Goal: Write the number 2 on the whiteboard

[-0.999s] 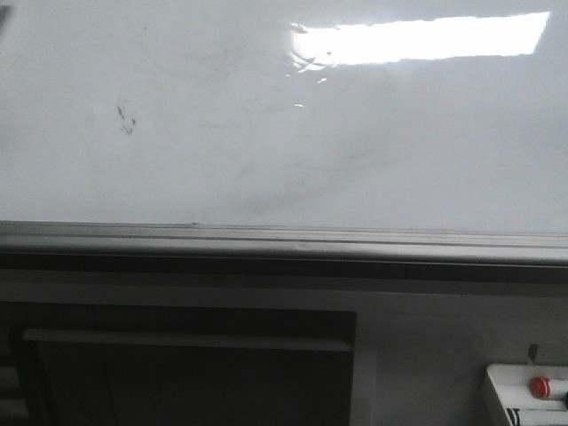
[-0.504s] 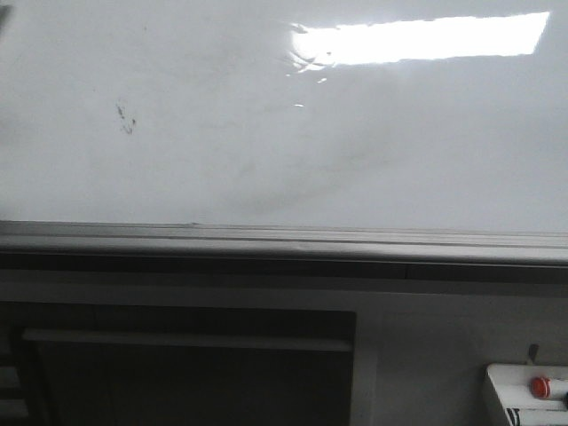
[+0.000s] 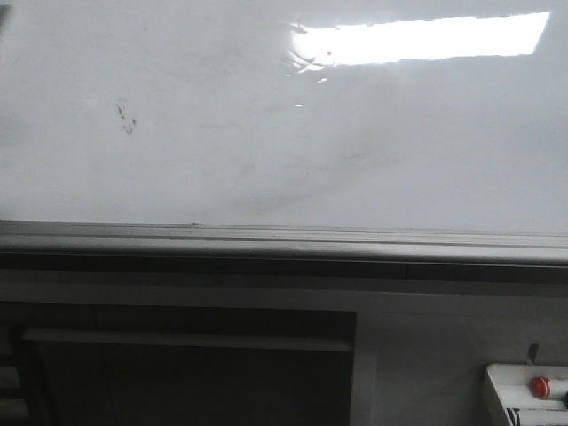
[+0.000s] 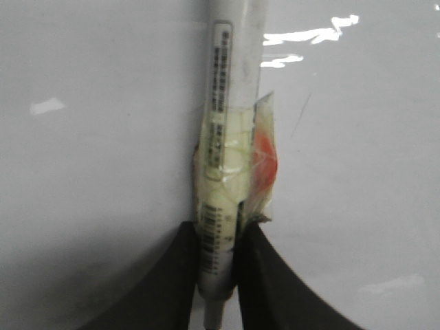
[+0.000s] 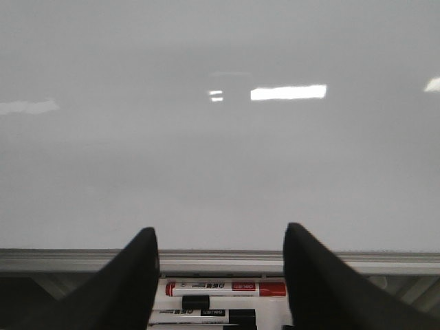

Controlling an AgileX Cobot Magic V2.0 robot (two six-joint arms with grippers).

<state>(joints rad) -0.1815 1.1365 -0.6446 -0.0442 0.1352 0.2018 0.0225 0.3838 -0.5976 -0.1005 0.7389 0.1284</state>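
The whiteboard (image 3: 266, 151) fills the upper half of the front view, glossy white with grey wipe smears, a bright reflection (image 3: 417, 37) and a grey bottom rail (image 3: 266, 238). No number 2 shows on it, only a small dark smudge (image 3: 125, 119). Neither gripper shows in the front view. In the left wrist view, my left gripper (image 4: 220, 230) is shut on a white marker (image 4: 230, 103) wrapped in yellowish tape, held close to the board (image 4: 89, 137). My right gripper (image 5: 220, 232) is open and empty, facing the board (image 5: 220, 151) above its rail (image 5: 220, 259).
A white tray with markers, one red-capped (image 3: 538, 387), sits at the lower right in the front view. Below the rail, between my right fingers, lie a red-capped marker (image 5: 227, 289) and black-capped markers (image 5: 206, 315). A short thin dark stroke (image 4: 300, 115) is on the board beside the held marker.
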